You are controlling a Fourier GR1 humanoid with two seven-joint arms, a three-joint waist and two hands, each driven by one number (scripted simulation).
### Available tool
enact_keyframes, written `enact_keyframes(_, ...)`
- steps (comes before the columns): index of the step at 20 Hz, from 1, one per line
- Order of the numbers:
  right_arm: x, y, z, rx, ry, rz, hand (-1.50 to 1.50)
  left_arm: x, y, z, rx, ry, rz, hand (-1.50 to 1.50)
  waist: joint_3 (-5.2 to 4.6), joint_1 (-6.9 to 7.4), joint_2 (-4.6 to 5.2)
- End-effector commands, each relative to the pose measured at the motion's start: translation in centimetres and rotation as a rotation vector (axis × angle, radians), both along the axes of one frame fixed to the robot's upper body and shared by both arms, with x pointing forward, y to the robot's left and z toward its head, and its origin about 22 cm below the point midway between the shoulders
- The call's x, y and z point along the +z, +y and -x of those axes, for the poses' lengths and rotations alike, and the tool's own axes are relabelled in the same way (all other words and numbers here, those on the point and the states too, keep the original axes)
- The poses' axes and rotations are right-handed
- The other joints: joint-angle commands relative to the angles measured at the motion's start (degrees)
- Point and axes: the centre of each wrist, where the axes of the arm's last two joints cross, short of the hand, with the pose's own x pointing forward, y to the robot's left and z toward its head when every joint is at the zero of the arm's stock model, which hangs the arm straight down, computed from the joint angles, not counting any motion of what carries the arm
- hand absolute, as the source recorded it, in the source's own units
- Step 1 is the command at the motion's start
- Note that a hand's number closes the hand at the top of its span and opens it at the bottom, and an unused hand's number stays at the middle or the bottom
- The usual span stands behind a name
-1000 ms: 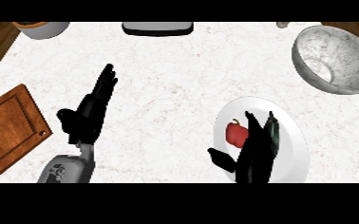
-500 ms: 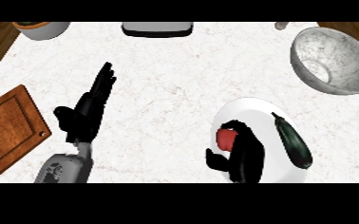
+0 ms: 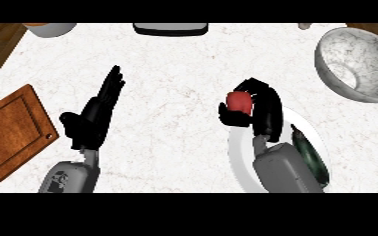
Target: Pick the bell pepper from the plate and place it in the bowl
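Note:
A red bell pepper [image 3: 238,102] sits inside my right hand [image 3: 262,111], whose fingers and thumb curl round it. The hand holds it over the far left rim of the white plate [image 3: 240,152]. The marbled grey bowl [image 3: 347,62] stands at the far right, well apart from the hand. My left hand [image 3: 94,115] rests open at the left with straight fingers, holding nothing.
A dark green vegetable [image 3: 310,154] lies on the plate's right side. A wooden cutting board [image 3: 22,130] lies at the left edge. At the far edge stand a dark tray-like object [image 3: 170,28] and a pale pot [image 3: 50,28].
My right hand has closed round the bell pepper and carried it up and away from the plate's middle, towards the far rim. The left hand has not moved.

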Motion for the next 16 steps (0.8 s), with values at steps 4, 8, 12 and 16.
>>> enact_keyframes(4,4.5,0.4,-4.8,0.088,-0.302,-0.039,1.5,0.0,0.8,0.1,0.014,0.003,-0.005,0.0,0.02,-0.37,-0.13)
enact_keyframes(8,8.8,0.1,-6.1,0.053,-0.4,0.108,1.5,-0.8,-0.7,-0.3,0.011,-0.008,-0.001,0.0,-0.05,-1.17,-0.32)
enact_keyframes(12,12.1,1.1,-6.4,-0.019,-0.422,0.182,1.5,1.2,1.3,0.7,0.02,0.0,0.013,0.0,-0.04,-0.94,-0.52)
enact_keyframes(16,18.1,1.5,-6.5,-0.095,-0.386,0.231,1.5,0.4,1.7,-0.5,0.021,-0.01,-0.015,0.0,-0.08,-1.36,-0.54)
